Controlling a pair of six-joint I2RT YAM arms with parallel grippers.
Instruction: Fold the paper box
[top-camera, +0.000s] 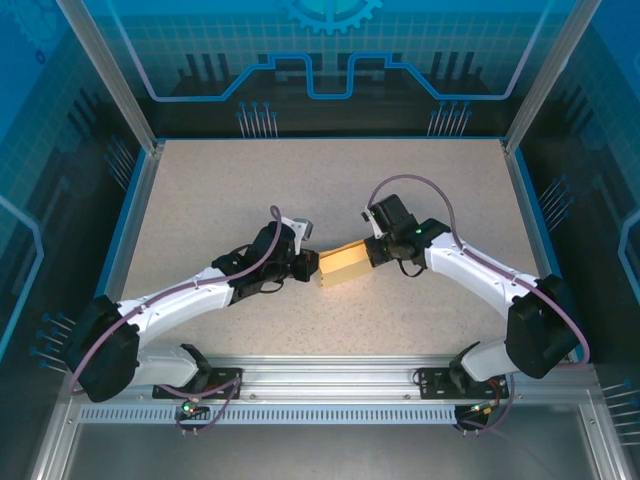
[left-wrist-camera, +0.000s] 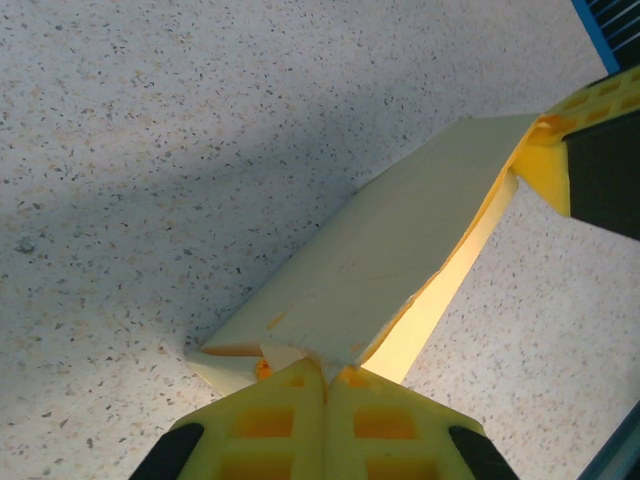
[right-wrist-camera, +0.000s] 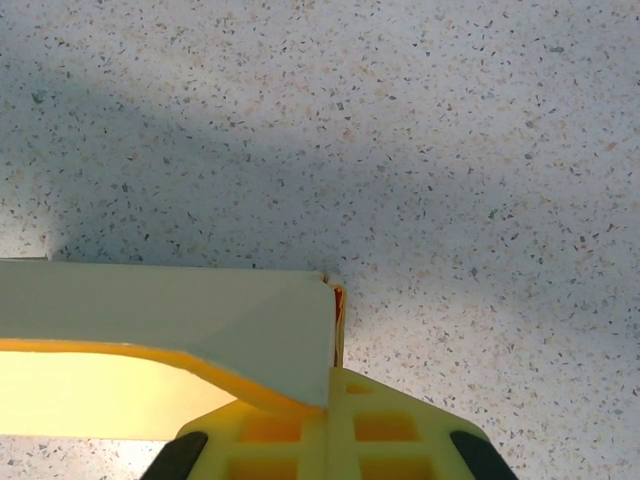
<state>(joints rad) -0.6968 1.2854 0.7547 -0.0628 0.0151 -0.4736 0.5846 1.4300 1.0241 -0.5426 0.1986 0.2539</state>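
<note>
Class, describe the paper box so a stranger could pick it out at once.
Find the middle of the speckled table. The paper box is the pale yellow cardboard piece held there between the left hand and right hand, paler than their bright yellow fingers.

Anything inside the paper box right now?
Through the open side of the paper box, just its lit yellow inner wall appears, no object. The top panel covers most of the interior; the left gripper and right gripper hide both ends.
</note>
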